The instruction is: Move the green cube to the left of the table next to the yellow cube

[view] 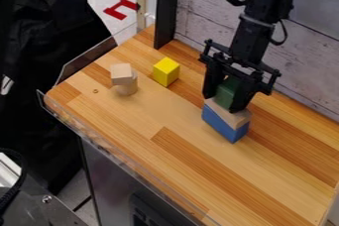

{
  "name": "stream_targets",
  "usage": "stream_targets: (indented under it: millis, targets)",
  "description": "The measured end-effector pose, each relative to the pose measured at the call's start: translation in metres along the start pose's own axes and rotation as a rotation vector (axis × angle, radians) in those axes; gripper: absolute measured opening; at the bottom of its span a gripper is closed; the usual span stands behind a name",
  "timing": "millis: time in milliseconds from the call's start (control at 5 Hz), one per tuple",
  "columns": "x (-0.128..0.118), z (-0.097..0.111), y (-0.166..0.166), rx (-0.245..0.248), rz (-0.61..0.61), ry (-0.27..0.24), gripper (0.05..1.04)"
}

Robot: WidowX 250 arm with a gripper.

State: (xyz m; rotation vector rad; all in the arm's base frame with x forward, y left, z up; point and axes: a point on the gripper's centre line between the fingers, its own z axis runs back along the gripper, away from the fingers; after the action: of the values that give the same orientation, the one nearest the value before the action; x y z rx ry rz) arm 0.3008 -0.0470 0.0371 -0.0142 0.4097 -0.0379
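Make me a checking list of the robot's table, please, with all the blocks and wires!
Surface: wooden table, one small dark spot.
Job's things: green cube above a pale block on a blue block; yellow cube stands apart.
Clutter: light wooden block on a round wooden piece, beside the yellow cube.
Gripper: pincer at the green cube; grip unclear.
Cables: black cable beside the arm.
Surroundings: plank wall, black cloth, red mark.

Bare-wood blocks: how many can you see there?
3: a small cube atop a cylinder, left of the yellow cube in the picture, and a slab on the blue block. The gripper may hide others.
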Motion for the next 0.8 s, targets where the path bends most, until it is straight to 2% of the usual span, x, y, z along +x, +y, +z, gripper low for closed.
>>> stream_targets:
  millis: [200, 400, 600, 800]
  targets:
    - [-0.004, -0.003, 0.002, -0.017, 0.013, 0.011, 0.574]
    - [-0.012, 0.005, 0.014, -0.029, 0.057, -0.017, 0.574]
    - [-0.016, 0.021, 0.036, -0.072, 0.109, -0.075, 0.574]
    - [-0.014, 0.028, 0.053, -0.069, 0.142, -0.094, 0.574]
